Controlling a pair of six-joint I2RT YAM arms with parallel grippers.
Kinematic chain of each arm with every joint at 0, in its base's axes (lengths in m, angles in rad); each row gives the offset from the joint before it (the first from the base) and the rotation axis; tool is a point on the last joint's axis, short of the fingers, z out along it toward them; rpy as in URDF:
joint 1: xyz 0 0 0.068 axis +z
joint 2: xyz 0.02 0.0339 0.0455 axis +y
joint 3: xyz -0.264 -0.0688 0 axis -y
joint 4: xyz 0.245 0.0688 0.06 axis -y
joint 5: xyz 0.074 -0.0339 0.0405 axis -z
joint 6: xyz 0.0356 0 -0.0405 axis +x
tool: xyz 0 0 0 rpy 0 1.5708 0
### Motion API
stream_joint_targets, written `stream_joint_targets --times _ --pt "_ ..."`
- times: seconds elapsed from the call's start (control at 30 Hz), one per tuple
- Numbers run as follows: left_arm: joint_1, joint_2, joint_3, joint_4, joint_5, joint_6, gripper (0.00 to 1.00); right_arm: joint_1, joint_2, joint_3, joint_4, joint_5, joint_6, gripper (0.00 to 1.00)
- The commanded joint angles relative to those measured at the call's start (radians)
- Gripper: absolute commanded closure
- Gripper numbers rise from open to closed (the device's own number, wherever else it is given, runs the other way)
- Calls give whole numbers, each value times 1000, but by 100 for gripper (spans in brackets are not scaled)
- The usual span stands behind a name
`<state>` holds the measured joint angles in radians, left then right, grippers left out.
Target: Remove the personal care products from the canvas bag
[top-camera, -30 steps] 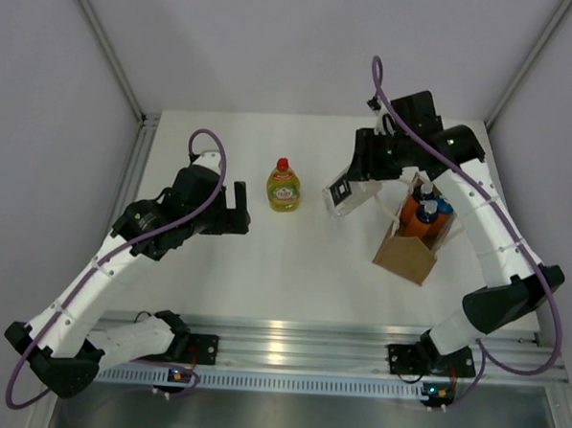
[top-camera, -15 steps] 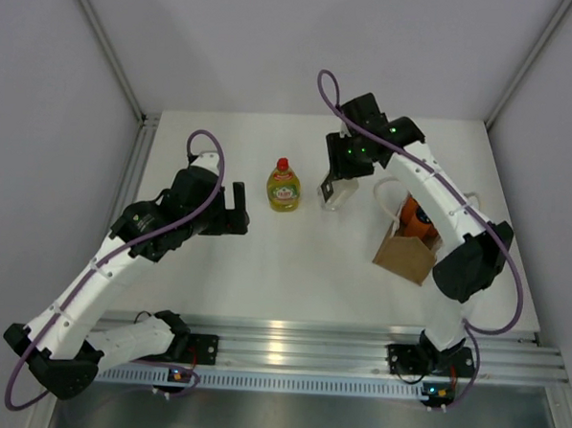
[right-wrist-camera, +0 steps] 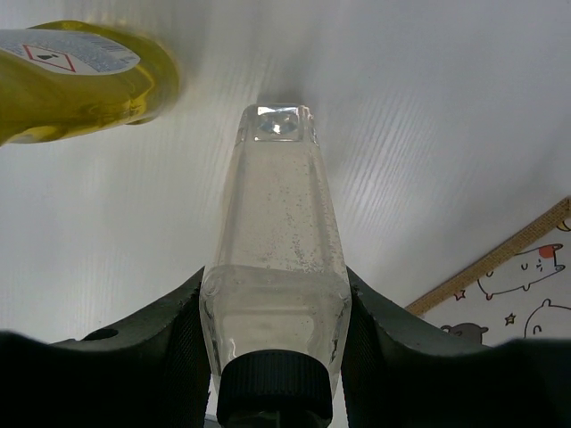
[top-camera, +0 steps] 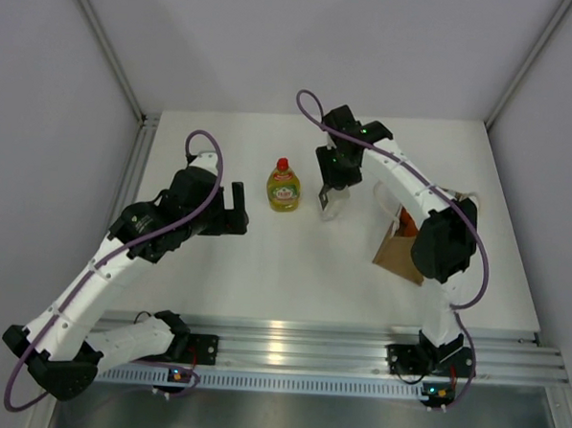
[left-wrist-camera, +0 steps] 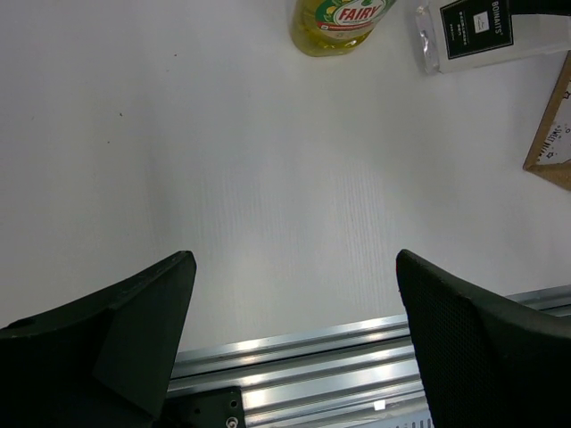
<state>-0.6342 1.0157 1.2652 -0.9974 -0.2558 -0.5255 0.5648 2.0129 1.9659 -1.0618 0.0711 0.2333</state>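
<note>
Table point(top-camera: 264, 261); R tool point(right-wrist-camera: 275, 312) tight on bottle point(right-wrist-camera: 275, 214)

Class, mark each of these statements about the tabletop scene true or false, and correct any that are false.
1. The right gripper is shut on the clear rectangular bottle with a dark cap. True.
2. The yellow-green bottle with a red cap is inside the tan canvas bag. False: it is out on the white table, beside the clear bottle.
3. The left gripper holds a bottle. False: it is open and empty.
4. The bag is on the right arm's side of the table. True.
</note>
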Motion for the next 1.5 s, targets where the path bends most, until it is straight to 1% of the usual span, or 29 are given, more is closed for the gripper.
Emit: stream_joint_targets --times 0.0,0.1,0.2,0.23,0.3,0.4,0.43,0.5,0.53,0.6,0.63,0.67,0.8,0.9,1.07,1.13,1.17,1.27,1.3,1.33,1.37,1.4,1.43,1.47 --pt "-4 -12 13 9 -14 -5 2 12 -19 96 85 44 -9 100" --pt "-4 -9 11 9 -14 -4 2 12 0 100 72 49 -9 100" --pt "-2 -3 11 11 -11 -2 2 12 14 105 71 44 -6 80" --pt "-2 -2 13 11 -11 -4 2 12 17 108 71 45 -6 72" --pt "-4 0 13 11 -11 -2 2 12 20 113 71 48 -8 60" --pt "-4 1 14 11 -7 2 2 12 23 125 69 47 -8 55" --pt "-2 3 14 13 -5 4 2 12 27 129 68 47 -9 49" --pt "-2 3 14 11 -3 9 2 10 29 148 62 49 -11 45" --pt "-2 3 13 11 -3 9 2 10 29 152 57 47 -12 41" --pt "-4 1 13 11 -3 9 2 7 29 168 56 38 -12 39" --pt "-2 1 13 11 -3 9 2 3 27 172 54 35 -14 28" --pt "-2 1 14 11 -3 9 2 0 26 174 52 30 -14 25" --pt "-2 1 20 11 1 9 2 -11 4 194 43 29 -17 27" --pt "-2 4 33 11 27 9 2 -14 -54 197 45 47 -12 27" --pt "-4 33 60 14 85 18 2 -17 -216 199 45 117 -22 26" --pt "-4 44 78 13 93 15 2 -26 -308 179 45 168 13 25" --pt "-2 56 86 13 96 13 2 -32 -340 139 46 179 30 25" --pt "-2 72 109 13 108 -4 2 -60 -462 53 49 190 119 18" --pt "-2 81 114 13 116 -10 2 -72 -518 41 52 199 138 10" --pt "-4 86 121 13 121 -24 2 -75 -555 25 60 206 159 5" --pt "-4 89 125 16 124 -30 2 -75 -598 -64 72 219 169 0" --pt "-4 95 129 14 128 -34 2 -78 -656 -140 116 190 160 1" --pt "-4 98 134 14 130 -42 2 -83 -766 -215 188 181 156 0" --pt "-4 104 146 13 133 -44 2 -89 -814 -331 215 183 152 0"
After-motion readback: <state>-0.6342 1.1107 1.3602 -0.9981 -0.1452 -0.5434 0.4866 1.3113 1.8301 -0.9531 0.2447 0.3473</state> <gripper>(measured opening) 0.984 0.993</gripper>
